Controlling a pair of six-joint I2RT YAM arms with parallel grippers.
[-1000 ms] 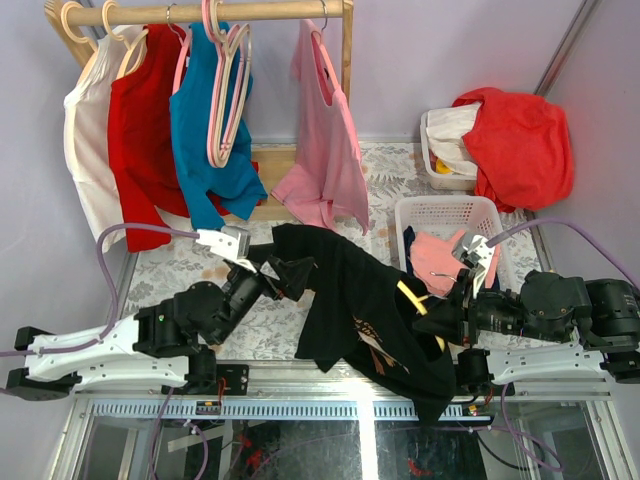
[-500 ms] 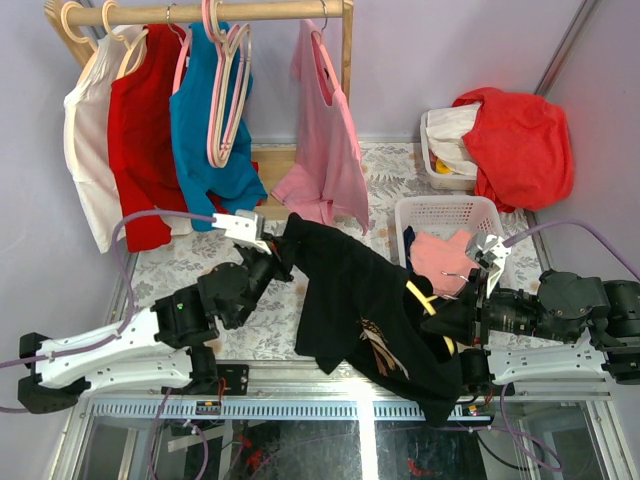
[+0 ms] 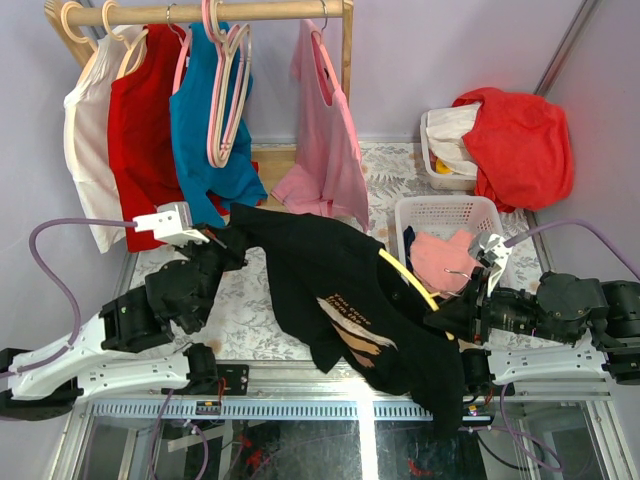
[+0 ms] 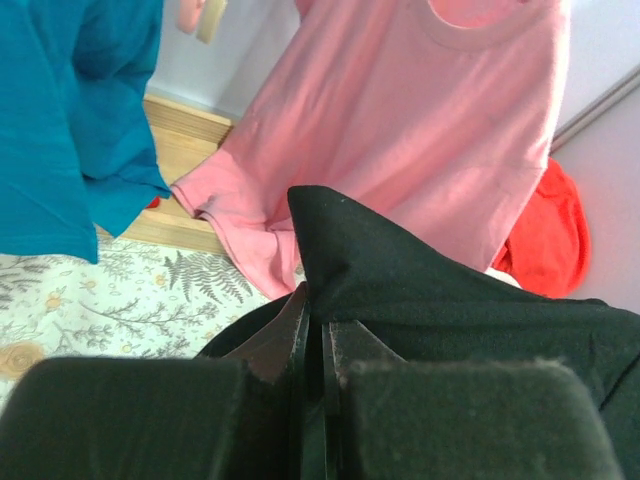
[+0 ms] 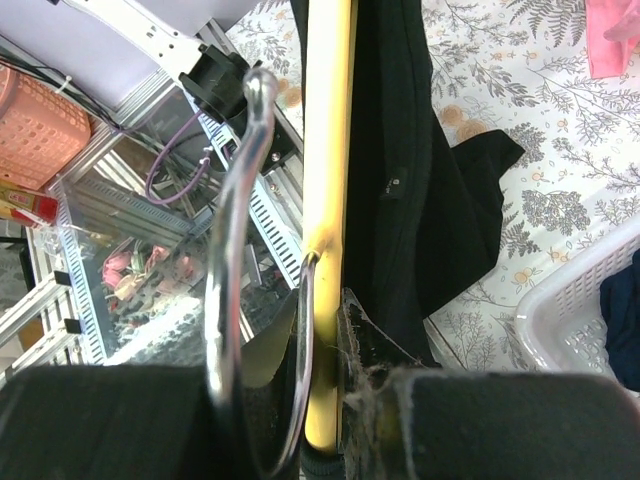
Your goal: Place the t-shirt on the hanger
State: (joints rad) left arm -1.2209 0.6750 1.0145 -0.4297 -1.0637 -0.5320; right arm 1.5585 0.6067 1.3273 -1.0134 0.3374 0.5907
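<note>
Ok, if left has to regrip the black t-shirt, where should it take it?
Probably the folded edge at the left end of the t-shirt, where the left gripper pinches it, coming from the robot's left. That end stands clear, pulled away from the hanger in the right gripper; the rest drapes loosely.

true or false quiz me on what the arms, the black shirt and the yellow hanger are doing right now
1. A pink shirt hangs on the wooden rail. True.
2. The hanger hangs on that rail too. False: the right gripper holds it.
3. The left gripper is shut on the t-shirt. True.
4. The t-shirt's print is hidden. False: it shows from above.
</note>
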